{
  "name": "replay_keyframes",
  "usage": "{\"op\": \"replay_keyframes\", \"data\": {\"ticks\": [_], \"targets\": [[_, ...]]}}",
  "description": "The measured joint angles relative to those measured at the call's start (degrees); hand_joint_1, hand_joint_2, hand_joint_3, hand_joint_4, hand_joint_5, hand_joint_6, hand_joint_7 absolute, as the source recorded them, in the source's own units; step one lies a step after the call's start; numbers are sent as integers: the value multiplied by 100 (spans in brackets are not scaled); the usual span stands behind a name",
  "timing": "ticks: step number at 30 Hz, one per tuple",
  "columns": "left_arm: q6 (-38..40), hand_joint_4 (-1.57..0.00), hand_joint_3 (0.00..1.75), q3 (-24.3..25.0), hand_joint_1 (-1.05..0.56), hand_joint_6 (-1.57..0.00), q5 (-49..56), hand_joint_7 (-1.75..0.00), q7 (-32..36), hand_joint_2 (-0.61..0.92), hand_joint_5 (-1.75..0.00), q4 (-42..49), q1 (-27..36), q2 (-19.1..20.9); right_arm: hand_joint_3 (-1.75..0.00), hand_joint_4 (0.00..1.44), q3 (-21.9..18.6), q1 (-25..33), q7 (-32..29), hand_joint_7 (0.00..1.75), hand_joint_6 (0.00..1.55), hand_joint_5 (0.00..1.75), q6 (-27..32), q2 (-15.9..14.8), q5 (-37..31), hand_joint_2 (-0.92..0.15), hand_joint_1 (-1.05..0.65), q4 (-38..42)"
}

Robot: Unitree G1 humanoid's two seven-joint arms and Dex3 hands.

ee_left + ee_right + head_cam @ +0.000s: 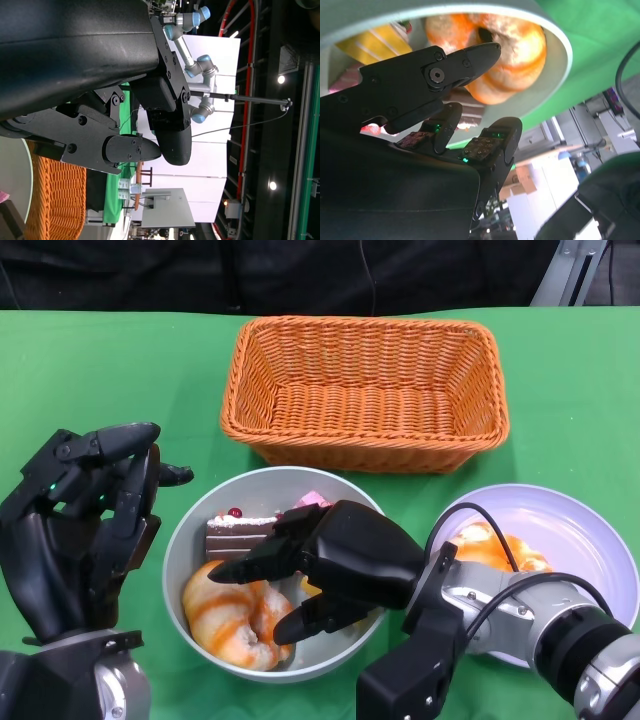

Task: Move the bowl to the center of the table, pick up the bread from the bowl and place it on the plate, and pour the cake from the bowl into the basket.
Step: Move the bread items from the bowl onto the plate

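Observation:
A grey bowl [190, 540] sits in front of the basket, near the table's front edge. It holds an orange-striped bread [232, 618], a chocolate cake slice [238, 531] and a pink piece [314, 500]. My right hand [330, 565] reaches over the bowl with its fingers spread just above the bread and holds nothing. In the right wrist view the fingertips [487, 52] are close to the bread [517, 55] inside the bowl's rim [562, 60]. My left hand [85, 530] stands upright to the left of the bowl, empty and apart from it. A white plate [585, 530] lies at the right.
An empty orange wicker basket [365, 390] stands behind the bowl at the table's middle back. Another orange bread [495, 548] lies on the plate, partly hidden by my right forearm [520, 625]. Green cloth [100, 380] covers the table.

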Motion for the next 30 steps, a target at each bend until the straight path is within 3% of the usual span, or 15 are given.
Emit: {"op": "replay_keyframes", "data": {"ticks": [5,9,24,30], "targets": [[0,-85,34,-5,-16,-102,0,-59,0,92,-116,-1,0,-23,-1,47,8,24,-21,0,45,28,146,25,-37,-83,-66,-4],[0,-85,34,-14,-16,-102,-30,-59,-1,92,-116,-2,0,-24,0,47,32,39,-388,0,38,28,306,47,-213,-83,-66,-27],[2,-86,30,-86,-18,-103,-31,-59,2,92,-117,-113,79,-29,0,46,239,37,-1195,2,49,30,836,392,-482,-80,-69,231],[1,-86,32,-95,-18,-102,45,-59,4,92,-115,-117,79,-100,0,44,339,17,-1207,0,42,12,1135,551,-581,-79,-68,313]]}}
